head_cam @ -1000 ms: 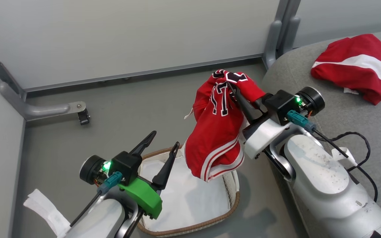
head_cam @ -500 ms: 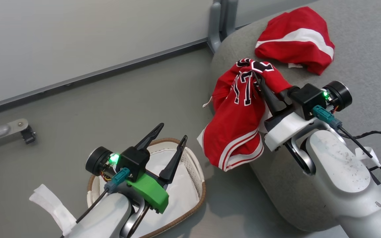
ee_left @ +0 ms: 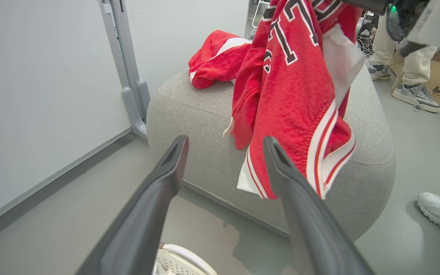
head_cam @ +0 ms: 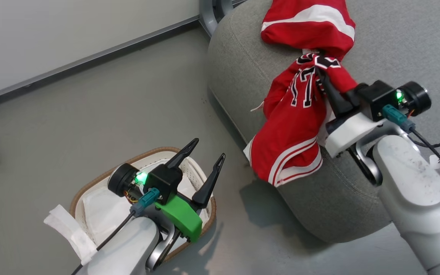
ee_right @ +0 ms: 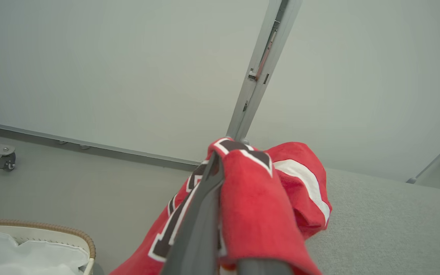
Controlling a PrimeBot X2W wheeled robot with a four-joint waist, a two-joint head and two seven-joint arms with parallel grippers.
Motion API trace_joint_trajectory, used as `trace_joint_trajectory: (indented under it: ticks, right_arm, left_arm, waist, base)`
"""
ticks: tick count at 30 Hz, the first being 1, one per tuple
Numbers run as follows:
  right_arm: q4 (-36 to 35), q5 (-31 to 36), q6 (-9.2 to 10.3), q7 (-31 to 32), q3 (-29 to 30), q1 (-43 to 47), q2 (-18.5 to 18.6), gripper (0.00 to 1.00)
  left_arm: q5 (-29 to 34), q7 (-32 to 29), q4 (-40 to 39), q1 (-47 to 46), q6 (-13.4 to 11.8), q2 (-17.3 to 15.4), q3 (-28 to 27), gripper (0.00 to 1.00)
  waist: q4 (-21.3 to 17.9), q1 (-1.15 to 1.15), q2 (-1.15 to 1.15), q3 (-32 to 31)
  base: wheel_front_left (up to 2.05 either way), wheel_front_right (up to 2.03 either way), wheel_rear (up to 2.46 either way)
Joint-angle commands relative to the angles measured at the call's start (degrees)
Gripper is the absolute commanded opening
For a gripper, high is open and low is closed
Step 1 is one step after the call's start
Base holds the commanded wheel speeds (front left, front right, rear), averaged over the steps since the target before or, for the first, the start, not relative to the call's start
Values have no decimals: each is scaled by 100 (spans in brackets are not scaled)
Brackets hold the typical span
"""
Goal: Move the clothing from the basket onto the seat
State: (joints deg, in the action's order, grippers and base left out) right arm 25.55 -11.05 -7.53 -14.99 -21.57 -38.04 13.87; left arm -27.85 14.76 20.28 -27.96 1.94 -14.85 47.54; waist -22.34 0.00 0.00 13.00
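Here, basket (head_cam: 90,178) holding white liner (head_cam: 97,202), jersey (head_cam: 296,130) clamped in right pincer (head_cam: 321,75)

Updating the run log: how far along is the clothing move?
Done: shorts lie on the seat. In hand: right hand grips the jersey, dangling at the seat's edge. Left: set it down. No red seen in the basket; left hand open.

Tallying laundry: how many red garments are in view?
2. The jersey hangs from the right gripper over the seat's edge; the shorts lie on its top. More could hide in the basket behind the left gripper.
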Motion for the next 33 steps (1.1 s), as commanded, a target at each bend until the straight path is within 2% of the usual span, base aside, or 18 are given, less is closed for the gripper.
trace_joint_trajectory:
  ticks: [1, 5, 8, 11, 16, 22, 28, 33]
  right_arm:
    - [19, 21, 8, -29, 28, -199, 66, 0]
    - [164, -97, 8, 17, 47, -742, 328, 0]
    - [287, -93, 8, 139, 103, -1399, 713, 0]
    - [433, -236, 8, 284, 296, -1967, 1019, 0]
    - [764, -197, 8, 582, 708, -2861, 1819, 0]
    - [1195, -82, 8, 810, 1325, -3269, 2526, 0]
    - [1833, 45, 8, 746, 2094, -2726, 2632, 0]
    - [2356, 149, 8, 503, 2426, -2220, 2332, 0]
  left_arm:
    - [44, 34, 14, -83, -17, -12, -24, 100]
    - [56, 45, 19, -113, -9, 17, -52, 100]
    - [98, 39, 14, -130, 15, 13, -57, 100]
    - [135, 44, -6, -168, 30, 36, -55, 100]
    - [232, 45, -86, -294, 44, 81, -49, 100]
    - [342, 45, -247, -459, 23, 135, -93, 100]
    - [476, 47, -380, -560, 15, 154, -134, 100]
    - [553, 47, -421, -608, 5, 86, -186, 100]
  waist:
    - [211, 0, 0, 119]
    - [543, 0, 0, 252]
    - [811, 0, 0, 374]
    - [1087, 0, 0, 515]
    - [1579, 0, 0, 835]
    - [2039, 0, 0, 1283]
    - [2224, 0, 0, 1703]
    - [2170, 0, 0, 1929]
  base:
    - [0, 0, 0]
    - [0, 0, 0]
    - [0, 0, 0]
    - [0, 0, 0]
    - [0, 0, 0]
    - [0, 0, 0]
    - [0, 0, 0]
    - [0, 0, 0]
